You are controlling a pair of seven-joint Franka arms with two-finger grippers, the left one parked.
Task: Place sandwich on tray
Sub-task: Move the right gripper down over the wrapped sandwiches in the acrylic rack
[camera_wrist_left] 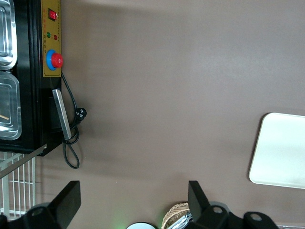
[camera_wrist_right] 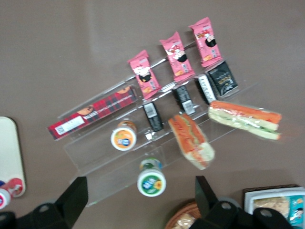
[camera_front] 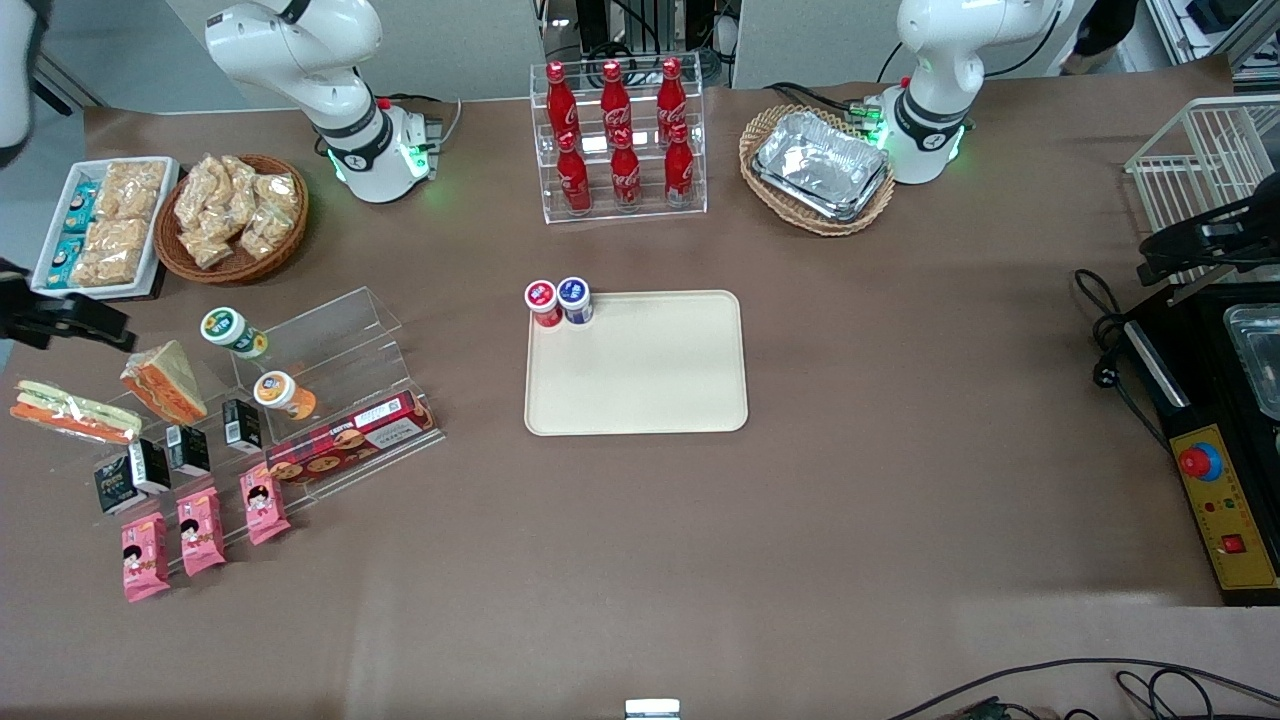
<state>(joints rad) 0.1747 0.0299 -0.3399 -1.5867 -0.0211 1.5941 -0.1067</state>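
The sandwich (camera_front: 73, 411), a long wedge in clear wrap with orange and green stripes, lies at the working arm's end of the table beside the clear acrylic stand; it also shows in the right wrist view (camera_wrist_right: 245, 119). The cream-beige tray (camera_front: 640, 380) lies flat mid-table and also shows in the right wrist view (camera_wrist_right: 9, 148). Two small capped jars (camera_front: 558, 301) stand on the tray corner farthest from the front camera. My gripper (camera_front: 75, 318) hangs open and empty above the table, a little farther from the front camera than the sandwich; in the right wrist view (camera_wrist_right: 139, 187) it is wide apart.
A chunkier triangular sandwich (camera_front: 165, 382), two lidded jars (camera_front: 232, 332), dark packets, pink snack packs (camera_front: 202, 530) and a red biscuit box (camera_front: 350, 435) sit on or by the acrylic stand. A wicker snack basket (camera_front: 235, 215), a white snack tray (camera_front: 105, 225) and a cola bottle rack (camera_front: 620, 140) stand farther from the camera.
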